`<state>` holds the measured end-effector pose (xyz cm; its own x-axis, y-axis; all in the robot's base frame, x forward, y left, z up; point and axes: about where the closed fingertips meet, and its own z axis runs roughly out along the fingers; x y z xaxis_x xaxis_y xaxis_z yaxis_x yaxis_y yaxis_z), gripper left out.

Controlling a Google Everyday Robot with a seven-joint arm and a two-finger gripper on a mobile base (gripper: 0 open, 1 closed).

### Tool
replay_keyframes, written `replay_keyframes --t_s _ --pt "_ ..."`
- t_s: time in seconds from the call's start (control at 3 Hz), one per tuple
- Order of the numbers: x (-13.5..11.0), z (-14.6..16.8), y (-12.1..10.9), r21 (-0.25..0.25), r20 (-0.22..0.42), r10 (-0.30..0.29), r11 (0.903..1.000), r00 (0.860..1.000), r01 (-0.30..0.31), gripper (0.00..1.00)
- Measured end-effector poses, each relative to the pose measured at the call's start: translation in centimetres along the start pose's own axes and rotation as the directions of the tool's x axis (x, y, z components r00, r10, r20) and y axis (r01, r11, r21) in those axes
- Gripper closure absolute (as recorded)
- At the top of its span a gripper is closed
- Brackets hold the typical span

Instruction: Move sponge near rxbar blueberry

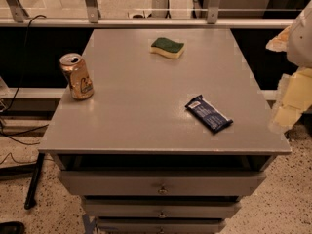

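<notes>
At the right edge of the frame you see the hand (291,101), a pale blurred shape beside the worktop (131,111), off its right side; you cannot tell whether it is parted or closed. Your sponge (167,48) lies green side up in the upper middle of the worktop. The rxbar blueberry (209,113) lies at an angle right of centre, well apart from the sponge. A gold can (76,76) stands upright near the left edge.

Single arm (303,33) enters at far right edge of view, white bulk up high (mostly cut off by edge). Pale yellow gripper (288,106) below it, mid-height on right side, angled down and leftward, hanging in air.
</notes>
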<state>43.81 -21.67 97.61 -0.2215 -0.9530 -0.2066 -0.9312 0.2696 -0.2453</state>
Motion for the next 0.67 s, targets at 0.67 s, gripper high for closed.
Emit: replay_keyframes --t_s 0.67 --pt "-2.4 2.6 -3.4 0.037 0.036 -0.002 0.9993 0.999 0.0 0.0"
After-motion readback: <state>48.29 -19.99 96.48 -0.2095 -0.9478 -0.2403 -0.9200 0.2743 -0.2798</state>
